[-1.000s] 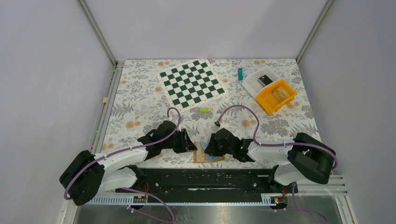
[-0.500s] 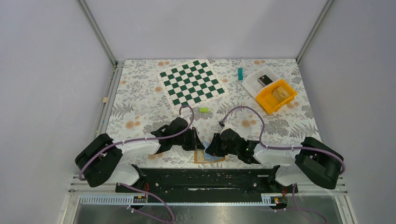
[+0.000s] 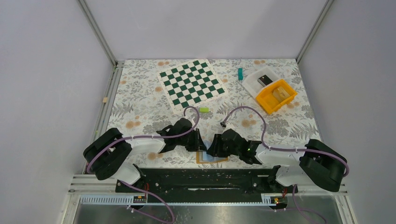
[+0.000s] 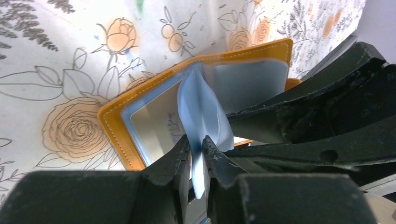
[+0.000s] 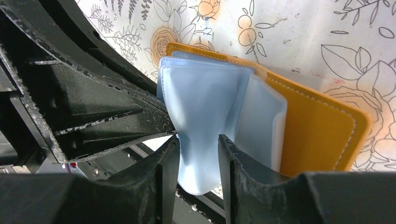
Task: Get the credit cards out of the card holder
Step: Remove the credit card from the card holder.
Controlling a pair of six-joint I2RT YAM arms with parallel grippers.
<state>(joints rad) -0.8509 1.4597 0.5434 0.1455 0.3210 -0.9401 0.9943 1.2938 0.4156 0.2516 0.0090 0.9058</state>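
The card holder [image 3: 201,161] lies open on the flowered surface [image 3: 140,107] at the near edge, directly between the two arms. Both wrists are crowded over it. From its fold the light-blue plastic sleeves [image 4: 201,105] rise as soft, slightly bent leaves rather than lying flat. The left gripper [image 4: 197,145] has its fingers pressed together on the free edge of one leaf and holds it upright above the orange cover. The right gripper [image 5: 198,150] comes in from the opposite side. Its fingers are parted, with a bulging blue leaf sitting loosely between them, and they do not appear to clamp it. No card lies loose on the surface, and each blue leaf I can see is rooted at the holder's spine, so the task seems to be at an early stage. The holder is opened and one leaf is gripped, but nothing is out yet. What remains is to draw a card clear of its sleeve while the holder is kept from lifting, set it aside, and do the same for the others.
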